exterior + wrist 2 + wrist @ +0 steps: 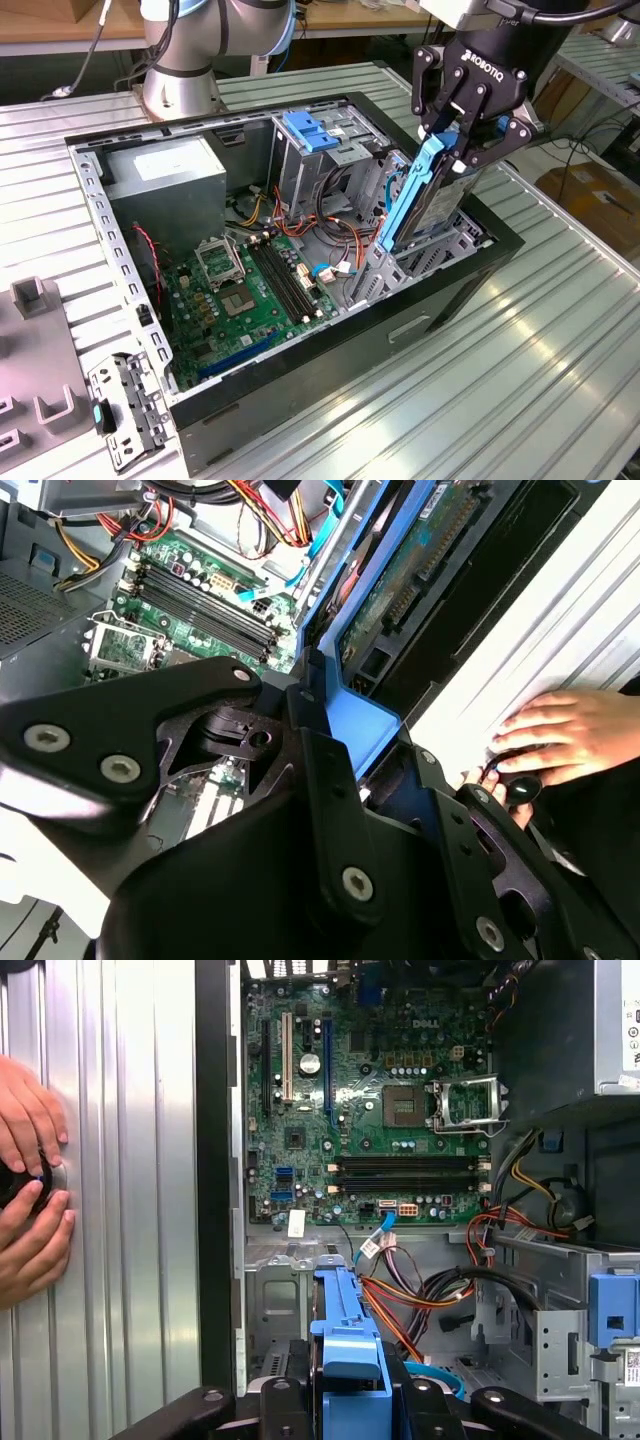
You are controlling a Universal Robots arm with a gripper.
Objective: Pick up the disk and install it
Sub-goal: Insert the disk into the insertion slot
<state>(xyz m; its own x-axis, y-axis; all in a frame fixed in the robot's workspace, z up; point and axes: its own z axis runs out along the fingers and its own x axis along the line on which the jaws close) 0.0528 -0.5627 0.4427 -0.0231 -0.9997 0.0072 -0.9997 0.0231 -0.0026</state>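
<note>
Holding: the gripper (455, 150) is clamped on the disk (412, 200), its black fingers (330, 780) pressed on the upper end of the blue carrier frame (350, 1345).
Disk position: tilted, with its lower end down inside the computer case (330, 345), in the drive cage (400, 270) at the case's end on the exterior view's right. Its upper end stands above the case rim, so it looks entered but not yet seated.
Disk face: the second wrist view shows the green circuit-board side bare, with its connector row.
Inside the case: the motherboard (250, 290) lies on the case floor, the power supply (165, 180) sits in a far corner, and orange and red wires (400, 1300) run just beside the cage.
Outside the case: a person's two hands rest on the ribbed metal table (540, 330) some way from the case wall, over a small dark round thing I cannot identify.
Handling: likely stiff and fairly dense, sensitive to knocks; the smooth plastic frame may flex a little and could slip.
Where to hold: judged best across the frame's end or rails, keeping off the bare board and connector.
</note>
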